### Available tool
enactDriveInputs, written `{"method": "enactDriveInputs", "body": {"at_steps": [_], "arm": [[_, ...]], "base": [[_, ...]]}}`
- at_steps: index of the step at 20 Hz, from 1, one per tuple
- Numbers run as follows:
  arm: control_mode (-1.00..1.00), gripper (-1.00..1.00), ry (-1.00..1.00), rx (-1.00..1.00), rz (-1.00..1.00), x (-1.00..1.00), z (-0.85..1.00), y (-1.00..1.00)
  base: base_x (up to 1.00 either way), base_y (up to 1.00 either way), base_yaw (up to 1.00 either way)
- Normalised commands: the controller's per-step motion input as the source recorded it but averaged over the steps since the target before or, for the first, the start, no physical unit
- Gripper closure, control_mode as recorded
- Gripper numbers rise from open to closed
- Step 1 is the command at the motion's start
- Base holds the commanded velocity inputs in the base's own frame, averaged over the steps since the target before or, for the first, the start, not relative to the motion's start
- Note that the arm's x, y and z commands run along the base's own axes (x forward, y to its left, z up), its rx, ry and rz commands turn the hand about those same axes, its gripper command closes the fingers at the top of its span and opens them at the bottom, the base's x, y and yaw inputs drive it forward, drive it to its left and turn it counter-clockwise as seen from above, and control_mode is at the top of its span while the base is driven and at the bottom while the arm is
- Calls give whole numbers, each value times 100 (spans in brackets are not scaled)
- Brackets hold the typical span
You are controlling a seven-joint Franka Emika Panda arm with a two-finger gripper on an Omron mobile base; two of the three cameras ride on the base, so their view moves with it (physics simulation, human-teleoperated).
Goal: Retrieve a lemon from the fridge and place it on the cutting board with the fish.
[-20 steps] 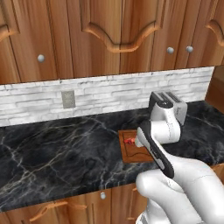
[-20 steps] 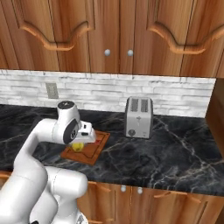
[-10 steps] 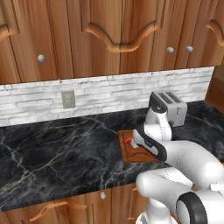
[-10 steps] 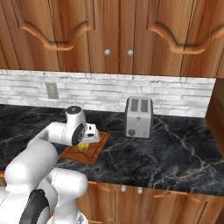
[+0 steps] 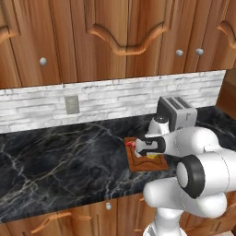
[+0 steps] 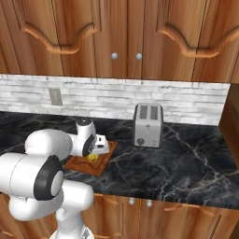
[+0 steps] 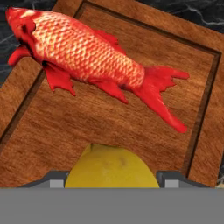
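Observation:
The brown cutting board (image 7: 109, 127) lies on the black marble worktop, and the red-orange fish (image 7: 87, 57) rests across its far half. My gripper (image 7: 113, 179) is low over the near half of the board, shut on the yellow lemon (image 7: 111, 168), which sits between the two fingertips and just above or on the wood. From the right base, the lemon (image 6: 93, 158) shows under the hand (image 6: 99, 148) on the board (image 6: 100, 163). From the left base, the fish (image 5: 130, 144) peeks out left of the hand on the board (image 5: 138, 162). The fridge is out of view.
A silver toaster (image 6: 148, 125) stands on the worktop right of the board, against the white brick backsplash. A wall outlet (image 5: 72, 104) is further left. Wooden cabinets hang above. My own bulky arm links crowd the counter's front edge.
The arm's elbow has swung outward and down toward the counter's front. The hand has stayed over the board with the lemon, sinking slightly.

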Motion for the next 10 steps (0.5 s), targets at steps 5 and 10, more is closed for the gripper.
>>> {"method": "enactDriveInputs", "body": {"at_steps": [5,10], "arm": [[-100,100,0,0,0,0,-22,0],[-100,-100,0,0,0,0,-17,0]], "base": [[0,0,0],[0,0,0]]}}
